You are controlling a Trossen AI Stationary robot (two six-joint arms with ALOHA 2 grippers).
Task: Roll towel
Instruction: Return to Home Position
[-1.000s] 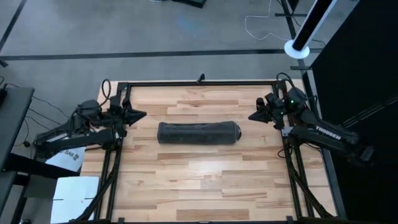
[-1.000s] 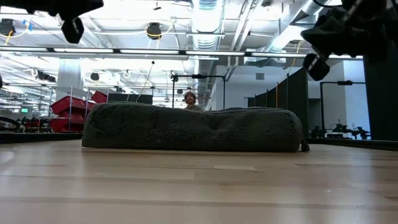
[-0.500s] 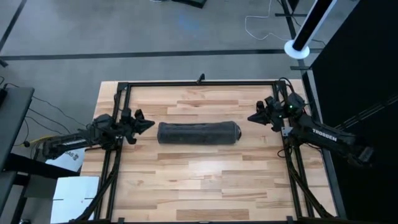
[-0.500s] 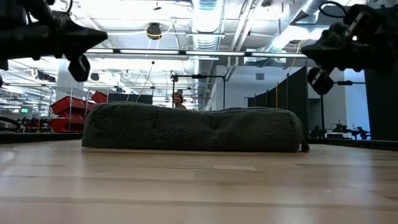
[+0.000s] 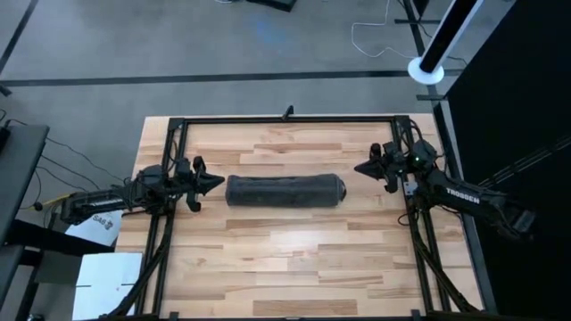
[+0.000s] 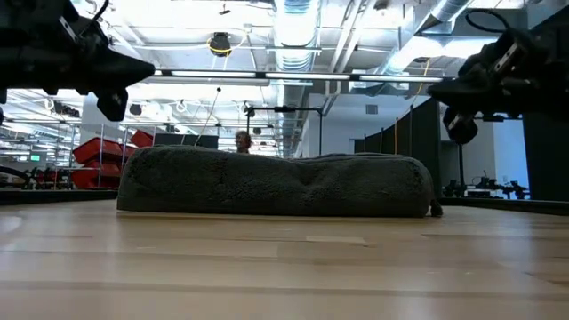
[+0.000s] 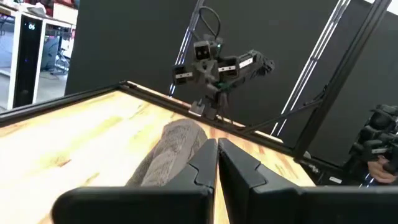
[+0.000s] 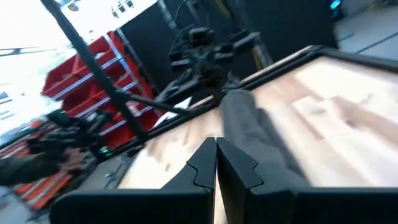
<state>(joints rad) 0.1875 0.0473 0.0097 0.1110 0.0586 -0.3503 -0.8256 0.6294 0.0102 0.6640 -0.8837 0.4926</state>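
In the middle of the table (image 5: 268, 259) I see the towel (image 5: 285, 190) lying rolled into a log. My left gripper (image 5: 217, 181) hovers just off one end, fingers pressed together and empty. My right gripper (image 5: 358, 167) hangs near the other end, likewise clenched on nothing.

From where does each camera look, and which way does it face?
High view: above the table, looking straight down; both arms show, left gripper and right gripper flanking the towel.
Low view: at table height, looking level across the towel into the room; both grippers hang beyond its ends.
Left wrist view: on the left wrist, looking along the towel toward the right arm; own shut fingers show.
Right wrist view: mirrored, toward the left arm.
Shared: every view shows the towel.
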